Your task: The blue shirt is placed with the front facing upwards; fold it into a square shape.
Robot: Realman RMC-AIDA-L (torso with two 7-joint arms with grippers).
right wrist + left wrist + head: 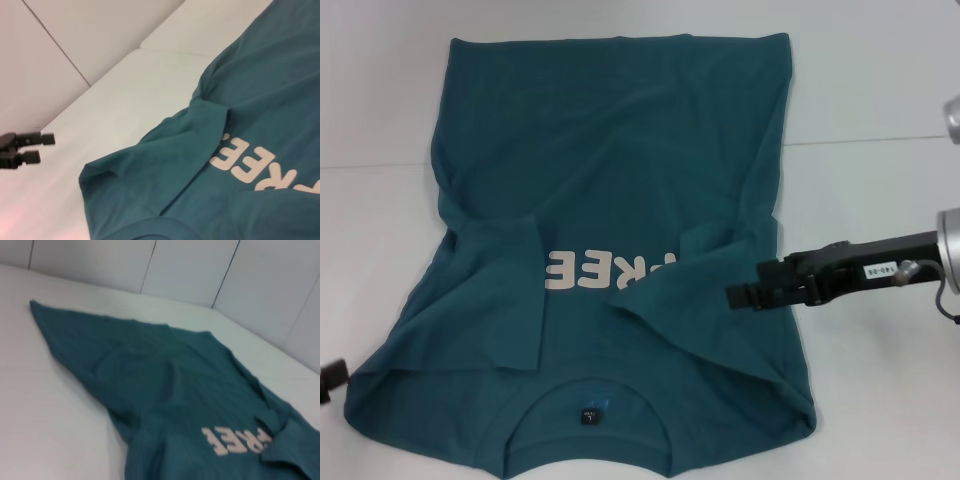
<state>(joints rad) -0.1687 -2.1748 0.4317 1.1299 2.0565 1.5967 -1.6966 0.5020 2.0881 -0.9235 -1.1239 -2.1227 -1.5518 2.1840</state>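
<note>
The blue shirt [610, 170] lies front up on the white table, collar and dark neck tag [590, 413] nearest me, hem at the far side. Both sleeves are folded inward: the left one [495, 290] beside the off-white print [600, 268], the right one [695, 300] covering the print's end. My right gripper [745, 285] hovers over the shirt's right side beside that folded sleeve, fingers apart and empty. My left gripper [330, 378] sits off the shirt's left shoulder; the right wrist view shows it [44, 148] open and empty. The shirt also shows in the left wrist view [165, 385].
The white table [880, 90] has bare surface on both sides of the shirt and beyond the hem. A seam line [870, 140] runs across it. White wall panels [190, 265] stand behind the table.
</note>
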